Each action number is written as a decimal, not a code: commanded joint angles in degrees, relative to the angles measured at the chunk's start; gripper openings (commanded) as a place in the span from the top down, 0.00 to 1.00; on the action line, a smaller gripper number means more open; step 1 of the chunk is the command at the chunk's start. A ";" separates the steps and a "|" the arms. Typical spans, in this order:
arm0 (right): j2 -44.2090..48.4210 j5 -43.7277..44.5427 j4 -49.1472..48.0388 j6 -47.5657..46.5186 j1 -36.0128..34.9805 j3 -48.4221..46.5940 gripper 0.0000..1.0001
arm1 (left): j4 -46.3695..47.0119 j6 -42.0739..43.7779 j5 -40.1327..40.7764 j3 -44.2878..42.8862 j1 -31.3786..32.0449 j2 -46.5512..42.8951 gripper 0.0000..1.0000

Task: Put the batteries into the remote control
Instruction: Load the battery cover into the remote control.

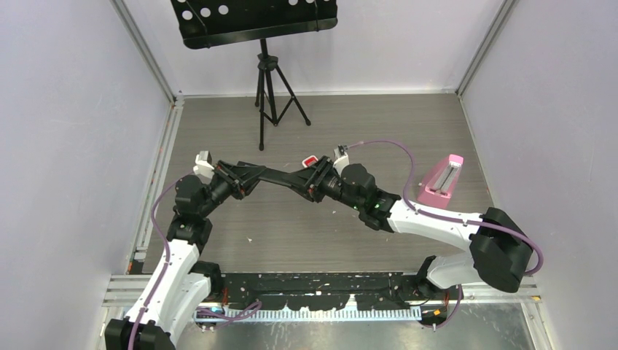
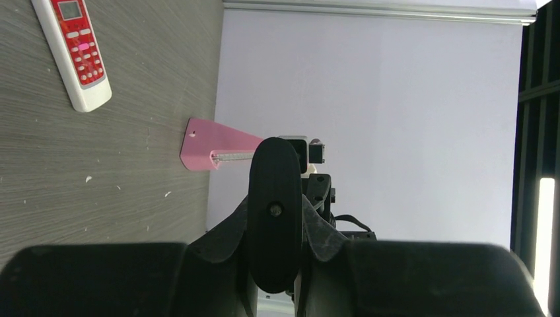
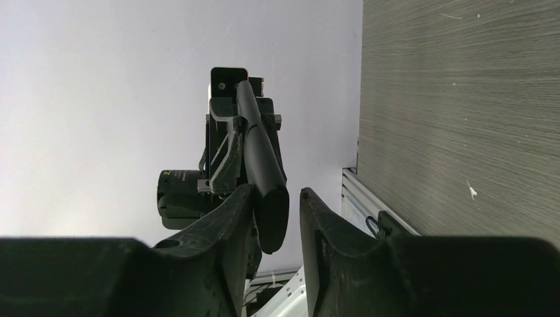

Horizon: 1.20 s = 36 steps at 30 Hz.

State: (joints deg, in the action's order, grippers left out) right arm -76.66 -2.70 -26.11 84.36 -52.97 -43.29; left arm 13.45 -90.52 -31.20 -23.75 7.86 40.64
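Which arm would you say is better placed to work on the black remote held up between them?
Right, probably. The left gripper is shut on the black remote, holding it up; the right gripper straddles its free end with a gap showing, free to act.

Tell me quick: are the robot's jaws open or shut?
Left gripper: shut on the black remote.
Right gripper: open, jaws loosely around that remote's end, not clamping.
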 commanded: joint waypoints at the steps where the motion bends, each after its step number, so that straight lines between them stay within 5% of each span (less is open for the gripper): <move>1: -0.54 1.24 -1.56 2.04 0.15 0.39 0.65 | 2.77 0.61 -3.70 -4.66 0.14 -0.89 1.00; 21: -10.83 -5.80 -18.68 -4.69 -2.14 -1.10 0.78 | 16.02 -0.02 -11.36 -6.08 0.14 -1.56 1.00; 36: -9.50 -1.97 -8.10 -10.76 -2.49 -4.37 0.78 | 15.68 1.93 -17.67 -5.80 0.15 -1.59 1.00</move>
State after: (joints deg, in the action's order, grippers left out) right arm -85.41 -4.14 -44.42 79.75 -52.97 -47.05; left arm 21.23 -87.35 -31.75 -26.13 4.29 40.58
